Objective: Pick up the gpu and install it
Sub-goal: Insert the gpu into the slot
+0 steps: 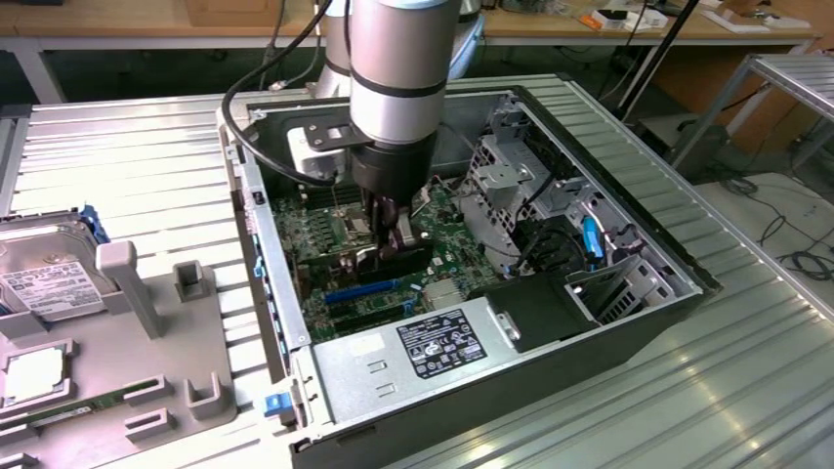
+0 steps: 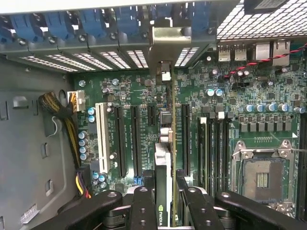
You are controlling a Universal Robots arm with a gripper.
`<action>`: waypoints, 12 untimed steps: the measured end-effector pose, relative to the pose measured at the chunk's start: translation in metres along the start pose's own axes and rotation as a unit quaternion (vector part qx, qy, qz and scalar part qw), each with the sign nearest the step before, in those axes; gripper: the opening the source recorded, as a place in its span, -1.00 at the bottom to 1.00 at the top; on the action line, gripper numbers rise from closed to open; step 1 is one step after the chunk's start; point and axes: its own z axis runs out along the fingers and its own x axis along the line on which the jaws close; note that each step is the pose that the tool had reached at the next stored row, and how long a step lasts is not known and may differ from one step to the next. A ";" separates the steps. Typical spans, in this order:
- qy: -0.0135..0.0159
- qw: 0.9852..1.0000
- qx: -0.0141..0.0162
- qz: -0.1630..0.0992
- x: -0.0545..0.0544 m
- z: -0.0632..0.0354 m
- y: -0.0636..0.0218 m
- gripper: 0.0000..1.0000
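Observation:
The gpu (image 2: 164,143), a thin dark card seen edge-on, stands upright over the green motherboard (image 2: 230,110) between two long black slots. Its silver bracket (image 2: 167,40) reaches the case's rear slot openings. My gripper (image 2: 165,196) is shut on the card's near end, one black finger (image 2: 143,203) on each side. In the exterior view the gripper (image 1: 391,239) reaches down inside the open computer case (image 1: 651,244), holding the gpu (image 1: 395,264) low over the motherboard (image 1: 319,230), just above a blue slot (image 1: 365,290).
A power-supply box (image 1: 437,342) with a white sticker fills the case's near end, beside a drive cage (image 1: 502,181) and cables. The empty CPU socket (image 2: 261,175) lies next to the memory slots. A hard drive (image 1: 46,283) rests on a grey fixture (image 1: 170,332) at the exterior view's left.

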 end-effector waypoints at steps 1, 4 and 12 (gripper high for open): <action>0.000 1.000 0.000 0.000 0.000 0.0000 0.0001 -0.47; 0.000 1.000 0.001 0.000 0.000 0.0012 0.0008 -0.47; 0.001 1.000 0.009 0.000 0.000 0.0081 0.0089 -0.47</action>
